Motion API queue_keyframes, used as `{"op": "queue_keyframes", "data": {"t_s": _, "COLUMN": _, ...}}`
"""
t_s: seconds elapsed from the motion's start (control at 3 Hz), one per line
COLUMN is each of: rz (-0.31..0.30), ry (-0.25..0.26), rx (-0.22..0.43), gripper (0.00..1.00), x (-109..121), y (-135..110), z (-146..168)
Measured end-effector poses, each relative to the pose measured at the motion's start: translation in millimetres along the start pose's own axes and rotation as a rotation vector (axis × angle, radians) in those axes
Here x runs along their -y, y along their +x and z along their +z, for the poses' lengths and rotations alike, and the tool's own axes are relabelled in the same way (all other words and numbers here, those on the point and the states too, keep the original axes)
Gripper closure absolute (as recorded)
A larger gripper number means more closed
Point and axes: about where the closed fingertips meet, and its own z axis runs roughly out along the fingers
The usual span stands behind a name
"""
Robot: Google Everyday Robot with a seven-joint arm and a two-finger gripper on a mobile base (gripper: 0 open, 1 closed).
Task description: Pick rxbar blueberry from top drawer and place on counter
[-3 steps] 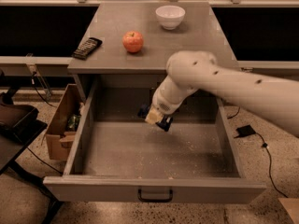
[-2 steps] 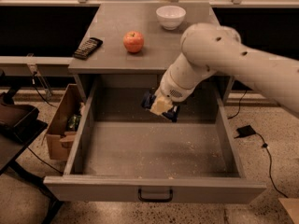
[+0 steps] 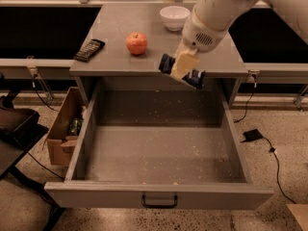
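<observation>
The gripper (image 3: 184, 65) hung just over the front edge of the counter (image 3: 120, 23), above the back of the open top drawer (image 3: 159, 195). Its tan fingers (image 3: 185, 61) were clamped across the middle of the rxbar blueberry (image 3: 166, 63), whose dark blue ends stuck out on either side, tilted down toward the right of the view. The bar was well clear of the drawer, whose speckled floor lay bare, so the picking part looked done. What was left was to carry the bar further over the counter, set it down and let go.

The counter's front lip sat right under the bar, so a descent there risked clipping the edge or leaving the bar overhanging. Open room lay on the grey top between the apple (image 3: 136, 43) and the right edge. The white bowl (image 3: 174, 17) stood further back, close by the arm's bulky wrist, and the black remote (image 3: 89, 49) lay well apart at the left edge.
</observation>
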Motion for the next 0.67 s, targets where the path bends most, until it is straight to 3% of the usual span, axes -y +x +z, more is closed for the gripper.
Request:
{"op": "queue_keyframes", "data": {"t_s": 0.33, "rz": 0.044, "ry": 0.0, "rx": -0.076, "gripper": 1.0, "x": 31.8, "y": 10.9, "z": -28.0}}
{"op": "queue_keyframes", "data": {"t_s": 0.67, "rz": 0.112, "ry": 0.096, "rx": -0.07, "gripper": 1.0, "x": 79.1, "y": 19.9, "z": -63.0}}
